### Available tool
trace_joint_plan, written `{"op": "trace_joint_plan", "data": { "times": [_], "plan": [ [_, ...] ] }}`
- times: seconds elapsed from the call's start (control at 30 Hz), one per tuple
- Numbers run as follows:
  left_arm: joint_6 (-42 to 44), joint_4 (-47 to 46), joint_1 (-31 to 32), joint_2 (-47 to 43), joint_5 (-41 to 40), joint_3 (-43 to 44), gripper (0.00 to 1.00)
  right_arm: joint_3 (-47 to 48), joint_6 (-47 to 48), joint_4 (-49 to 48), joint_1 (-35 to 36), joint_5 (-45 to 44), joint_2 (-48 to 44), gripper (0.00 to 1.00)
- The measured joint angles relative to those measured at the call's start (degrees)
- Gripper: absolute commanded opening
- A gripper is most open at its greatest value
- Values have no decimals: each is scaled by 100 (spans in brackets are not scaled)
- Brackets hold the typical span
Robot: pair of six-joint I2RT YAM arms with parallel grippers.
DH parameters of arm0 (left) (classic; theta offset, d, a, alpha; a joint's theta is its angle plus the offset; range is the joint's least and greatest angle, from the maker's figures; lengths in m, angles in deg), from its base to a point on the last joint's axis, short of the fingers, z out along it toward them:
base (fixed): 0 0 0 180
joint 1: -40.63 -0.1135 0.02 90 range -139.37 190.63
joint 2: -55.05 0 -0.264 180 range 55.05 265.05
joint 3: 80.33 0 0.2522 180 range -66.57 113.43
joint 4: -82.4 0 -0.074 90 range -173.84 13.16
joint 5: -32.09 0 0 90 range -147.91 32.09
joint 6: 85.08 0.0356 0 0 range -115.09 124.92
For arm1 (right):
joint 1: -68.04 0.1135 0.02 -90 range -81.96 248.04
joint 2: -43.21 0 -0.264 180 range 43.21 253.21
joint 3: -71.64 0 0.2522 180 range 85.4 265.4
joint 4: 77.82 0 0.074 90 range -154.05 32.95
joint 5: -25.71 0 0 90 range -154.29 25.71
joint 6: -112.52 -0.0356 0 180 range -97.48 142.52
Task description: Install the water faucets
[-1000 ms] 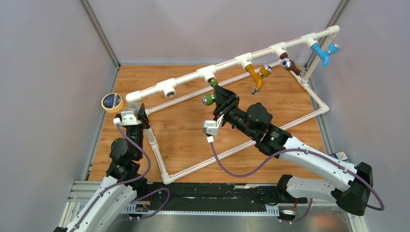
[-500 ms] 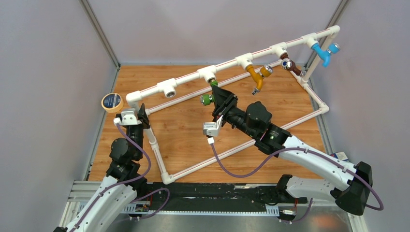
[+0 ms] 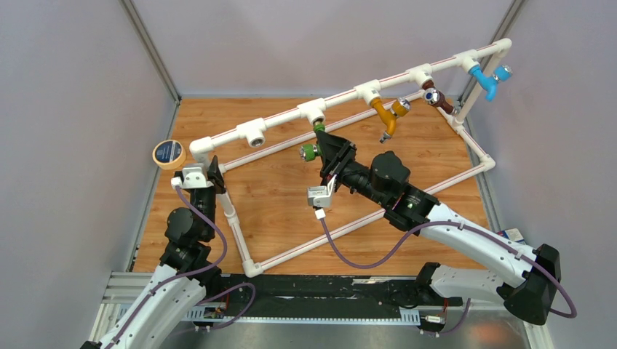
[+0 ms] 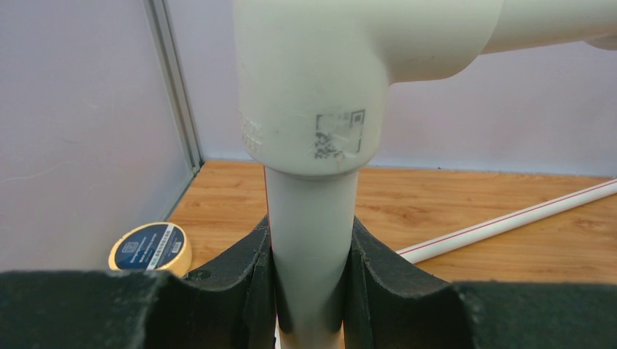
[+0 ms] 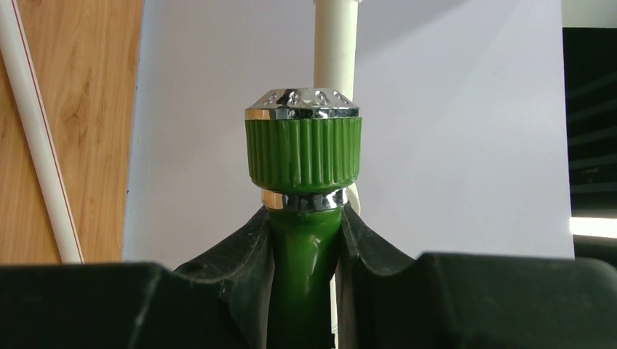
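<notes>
Clamping the green faucet by its stem, the right end effector presses both black fingers against the plastic. The ribbed, silver-capped knob stands just beyond its fingertips, and the faucet's far tip sits right at a white T fitting ahead of it. The left end effector is closed on an upright white pipe just below an elbow fitting, with a roll of tape on the wooden counter off to its left. Beyond the right end effector, along the top pipe, hang the orange faucet, brown faucet and blue faucet.
</notes>
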Motion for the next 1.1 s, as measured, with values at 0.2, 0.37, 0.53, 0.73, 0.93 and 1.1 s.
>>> {"op": "trace_joint_plan", "data": {
  "times": [0.2, 0.37, 0.53, 0.73, 0.93, 1.1],
  "plan": [
    [2, 0, 0, 0, 0, 0, 0, 0, 46, 0, -7, 48, 0, 0],
    [2, 0, 0, 0, 0, 0, 0, 0, 85, 0, -57, 74, 0, 0],
    [2, 0, 0, 2, 0, 0, 0, 2, 109, 7, -109, 140, 0, 0],
    [2, 0, 0, 2, 0, 0, 0, 11, 131, 20, -122, 164, 0, 0],
    [4, 0, 0, 2, -2, 0, 0, 70, 140, 103, -129, 186, 0, 0],
    [4, -2, 0, 2, -2, 0, 0, 76, 142, 109, -138, 190, 0, 0]
  ]
}}
